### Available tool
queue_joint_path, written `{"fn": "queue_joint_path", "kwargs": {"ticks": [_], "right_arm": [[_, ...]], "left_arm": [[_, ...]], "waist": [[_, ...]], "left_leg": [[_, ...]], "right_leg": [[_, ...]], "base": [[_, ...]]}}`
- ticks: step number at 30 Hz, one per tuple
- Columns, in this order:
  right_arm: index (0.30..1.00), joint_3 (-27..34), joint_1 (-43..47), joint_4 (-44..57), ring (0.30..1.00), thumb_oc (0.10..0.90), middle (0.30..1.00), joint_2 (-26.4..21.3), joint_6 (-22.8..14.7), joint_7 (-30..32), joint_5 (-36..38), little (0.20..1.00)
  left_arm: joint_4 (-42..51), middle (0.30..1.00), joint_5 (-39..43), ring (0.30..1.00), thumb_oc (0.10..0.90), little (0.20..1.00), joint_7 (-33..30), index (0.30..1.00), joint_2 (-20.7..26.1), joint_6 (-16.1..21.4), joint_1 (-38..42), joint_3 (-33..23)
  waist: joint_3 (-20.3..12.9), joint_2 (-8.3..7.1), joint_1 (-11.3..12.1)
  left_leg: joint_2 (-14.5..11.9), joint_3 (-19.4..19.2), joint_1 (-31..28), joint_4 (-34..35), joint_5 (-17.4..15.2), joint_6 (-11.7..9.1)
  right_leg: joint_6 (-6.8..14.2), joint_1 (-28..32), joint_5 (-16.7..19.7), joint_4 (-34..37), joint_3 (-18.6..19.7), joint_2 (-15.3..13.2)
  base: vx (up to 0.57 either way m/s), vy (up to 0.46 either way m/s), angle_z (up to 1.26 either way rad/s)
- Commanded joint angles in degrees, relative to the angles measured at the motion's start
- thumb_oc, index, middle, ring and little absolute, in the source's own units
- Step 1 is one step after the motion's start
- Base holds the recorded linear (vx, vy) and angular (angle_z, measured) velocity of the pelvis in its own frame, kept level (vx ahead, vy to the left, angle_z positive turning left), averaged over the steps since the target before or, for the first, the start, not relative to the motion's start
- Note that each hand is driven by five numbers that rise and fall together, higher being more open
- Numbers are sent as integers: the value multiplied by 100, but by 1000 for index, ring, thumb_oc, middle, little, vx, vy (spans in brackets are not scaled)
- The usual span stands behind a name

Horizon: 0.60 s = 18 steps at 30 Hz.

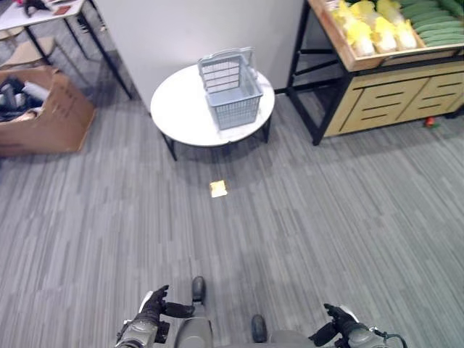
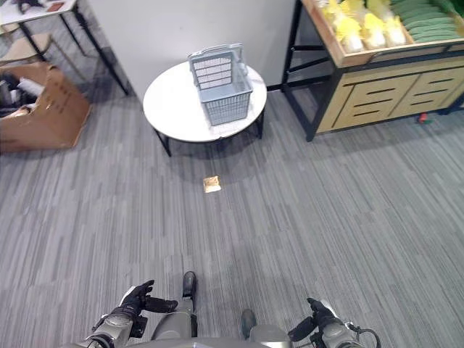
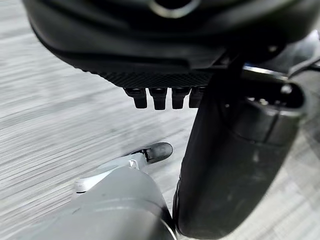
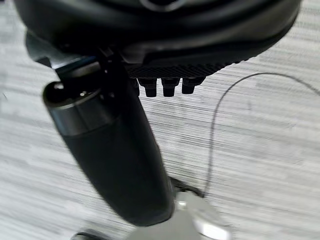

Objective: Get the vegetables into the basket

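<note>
A pale grey-blue basket (image 1: 230,90) of open plastic mesh stands upright on a round white counter (image 1: 181,109) with dark legs, set toward the counter's right side. Its handle is folded back against the far rim, and its inside looks empty from here.

The vegetables (image 1: 395,25) lie in a tilted wooden display stand (image 1: 391,94) to the right of the counter, well apart from the basket. Yellow pieces (image 1: 370,29), some in clear wrapping, sit in the left part of the tray; long green ones (image 1: 435,22) are stacked in rows in the right part. The stand has a black metal frame and slatted wooden panels below.

On the grey striped carpet, in front of the counter, lies a small yellowish square object (image 1: 218,189). A brown cardboard box (image 1: 43,109) holding dark items sits on the floor at the left.

The left hand (image 1: 154,306) hangs low at the near edge, its fingers straight and relaxed, holding nothing. The right hand (image 1: 341,322) hangs likewise on the other side, fingers loosely extended and empty. Both are far from the counter and the stand.
</note>
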<state>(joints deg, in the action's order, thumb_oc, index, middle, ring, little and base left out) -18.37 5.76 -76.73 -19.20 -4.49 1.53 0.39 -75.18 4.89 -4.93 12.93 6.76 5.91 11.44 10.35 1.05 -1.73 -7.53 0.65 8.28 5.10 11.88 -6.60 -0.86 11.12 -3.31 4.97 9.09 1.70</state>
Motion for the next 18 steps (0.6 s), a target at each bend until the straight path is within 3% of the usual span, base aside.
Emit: {"fn": "queue_joint_path", "kwargs": {"ticks": [1, 2, 3, 7, 11, 15, 16, 18], "right_arm": [[1000, -31, -210, 258, 1000, 900, 1000, 8, -109, -4, -39, 1000], [1000, -25, -225, 254, 1000, 900, 1000, 56, -102, -24, -37, 1000], [1000, -25, -226, 254, 1000, 900, 1000, 57, -102, -23, -37, 1000], [1000, -124, -138, 354, 1000, 900, 1000, 107, -109, -53, -130, 1000], [1000, -171, 28, 446, 1000, 900, 1000, 111, -108, -10, -130, 1000], [1000, -239, 124, 566, 1000, 900, 1000, 103, -126, 24, -146, 1000], [1000, -328, 212, 658, 1000, 900, 1000, 96, -145, 24, -190, 1000], [1000, -355, 258, 675, 1000, 900, 1000, 95, -155, 35, -200, 1000]], "left_arm": [[-229, 1000, -265, 1000, 900, 1000, -49, 1000, 246, -76, -299, 249], [-205, 1000, -313, 1000, 900, 1000, -56, 1000, 286, -67, -277, 275], [-205, 1000, -313, 1000, 900, 1000, -55, 1000, 287, -67, -277, 276], [-53, 1000, -402, 1000, 900, 1000, -34, 1000, 366, -32, -176, 391], [39, 1000, -418, 1000, 900, 1000, -54, 1000, 421, -28, -91, 443], [51, 1000, -386, 1000, 900, 1000, -76, 1000, 442, -31, -70, 406], [14, 1000, -413, 1000, 900, 1000, -110, 1000, 461, -37, -36, 393], [-11, 1000, -429, 1000, 900, 1000, -115, 1000, 464, -28, -9, 388]], "waist": [[-280, -227, 99], [-337, -331, 93], [-338, -334, 99], [-325, -494, 119], [-169, -414, 154], [-64, -340, 153], [-39, -312, 150], [-12, -306, 128]], "left_leg": [[12, -245, 213, -461, -157, 92], [148, -403, 156, -528, -320, 236], [150, -409, 156, -531, -324, 238], [505, -587, 186, -826, -745, 526], [632, -637, 0, -854, -961, 728], [717, -665, -340, -801, -1150, 836], [712, -681, -517, -712, -1232, 821], [710, -667, -610, -678, -1275, 807]], "right_leg": [[638, -247, -363, -964, -230, -617], [794, -328, -114, -1080, -121, -800], [796, -328, -115, -1078, -115, -804], [1021, -639, 753, -1595, 106, -1078], [1008, -1144, 1352, -2551, -123, -1110], [926, -1520, 1384, -2911, -607, -1205], [860, -1833, 1102, -2580, -871, -1154], [851, -1953, 909, -2336, -979, -1093]], "base": [[354, 439, -87], [192, 240, -30], [184, 278, -23], [143, 275, -10], [83, 228, -8], [135, 174, -9], [133, 55, -30], [217, 24, -19]]}}
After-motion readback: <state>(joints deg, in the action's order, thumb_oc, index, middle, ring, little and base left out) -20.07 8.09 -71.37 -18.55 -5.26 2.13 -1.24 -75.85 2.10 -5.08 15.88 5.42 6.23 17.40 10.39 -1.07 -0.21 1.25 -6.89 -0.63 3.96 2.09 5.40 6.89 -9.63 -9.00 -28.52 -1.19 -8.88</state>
